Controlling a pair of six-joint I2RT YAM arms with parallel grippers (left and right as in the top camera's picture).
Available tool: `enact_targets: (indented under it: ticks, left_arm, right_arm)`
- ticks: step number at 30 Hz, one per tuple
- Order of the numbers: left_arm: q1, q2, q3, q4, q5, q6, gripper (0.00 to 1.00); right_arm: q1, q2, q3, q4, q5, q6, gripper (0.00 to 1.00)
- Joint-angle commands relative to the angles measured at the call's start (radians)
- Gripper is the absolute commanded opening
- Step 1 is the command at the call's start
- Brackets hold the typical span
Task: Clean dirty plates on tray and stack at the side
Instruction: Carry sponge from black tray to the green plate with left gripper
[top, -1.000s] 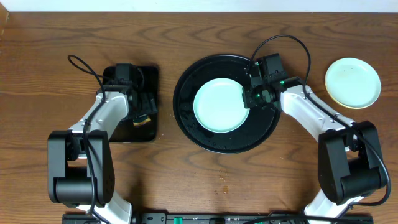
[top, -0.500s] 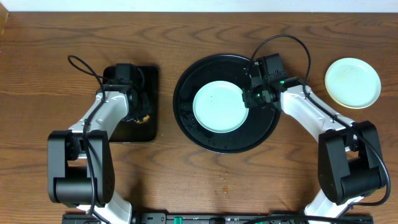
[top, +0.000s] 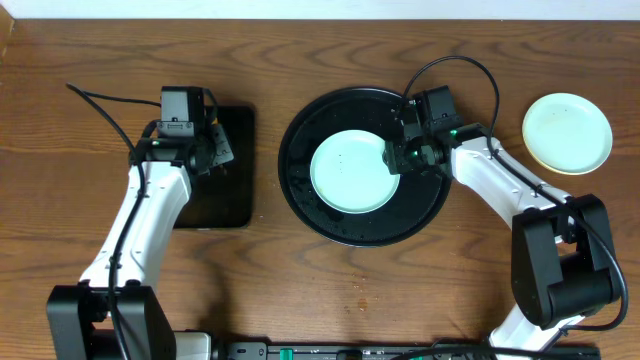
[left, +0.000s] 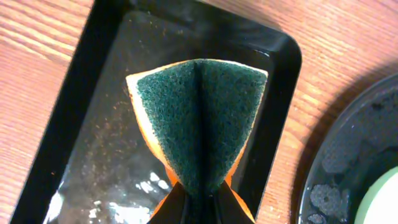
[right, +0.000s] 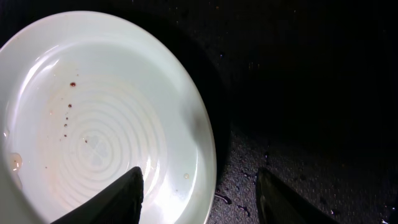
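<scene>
A pale mint plate (top: 352, 172) lies in the round black tray (top: 350, 232). In the right wrist view this plate (right: 99, 112) shows small brown specks. My right gripper (top: 392, 157) is open at the plate's right edge. One finger (right: 118, 199) is over the plate, the other over the wet tray (right: 298, 93), so the rim lies between them untouched. My left gripper (left: 199, 202) is shut on a green-and-orange sponge (left: 199, 112), folded and held above the small rectangular tray (left: 93, 124). Another pale plate (top: 567, 132) with a yellowish edge rests on the wood at the right.
The rectangular black tray (top: 225, 190) is wet and sits left of the round tray. Cables loop above both arms. Bare brown tabletop (top: 330, 290) stretches in front of the trays and around the plate on the right.
My left gripper shut on the sponge and lifted it off the rectangular tray, the arm swinging up and back. My right gripper opened and let go of the mint plate's rim.
</scene>
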Motion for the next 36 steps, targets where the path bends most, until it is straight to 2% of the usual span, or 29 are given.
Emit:
enact_targets:
  ticks: [1,5,10,13,14,16,19,20,23,25,36]
  left_arm:
    - [0.002,-0.001,0.017,0.014,-0.034,0.009,0.08]
    - [-0.007,-0.001,0.035,0.016,-0.026,0.034,0.07]
    - [-0.055,0.001,0.129,-0.064,-0.023,0.093,0.07]
    - [-0.101,0.002,0.165,-0.061,0.117,0.108,0.07]
    - [-0.119,0.002,0.165,-0.048,0.167,0.107,0.07]
    - [-0.165,0.009,0.165,-0.031,0.221,0.097,0.07]
    - [-0.246,0.040,0.165,0.000,0.226,0.093,0.07]
    - [-0.274,0.056,0.165,0.014,0.226,0.092,0.07]
    - [-0.352,0.113,0.165,0.072,0.225,0.093,0.07]
    - [-0.383,0.148,0.165,0.108,0.225,0.093,0.07]
    - [-0.433,0.372,0.165,0.291,0.191,0.115,0.07]
  right_arm:
    - [0.003,0.005,-0.009,0.000,-0.008,-0.003,0.56]
    - [0.003,0.005,-0.009,-0.001,-0.009,0.013,0.60]
    - [0.003,0.005,-0.009,-0.005,-0.009,0.035,0.65]
    - [0.003,0.005,-0.009,-0.008,-0.008,0.035,0.66]
    - [0.003,0.005,-0.009,-0.011,-0.008,0.035,0.64]
    - [0.003,0.011,-0.010,-0.012,-0.009,0.035,0.55]
    - [0.003,0.038,-0.010,-0.008,-0.008,0.054,0.22]
    - [0.003,0.050,-0.010,-0.003,-0.008,0.054,0.15]
    - [0.003,0.085,-0.010,0.013,-0.009,0.055,0.10]
    - [0.003,0.097,-0.010,0.019,-0.010,0.062,0.01]
    - [0.003,0.105,-0.010,0.027,-0.016,0.073,0.01]
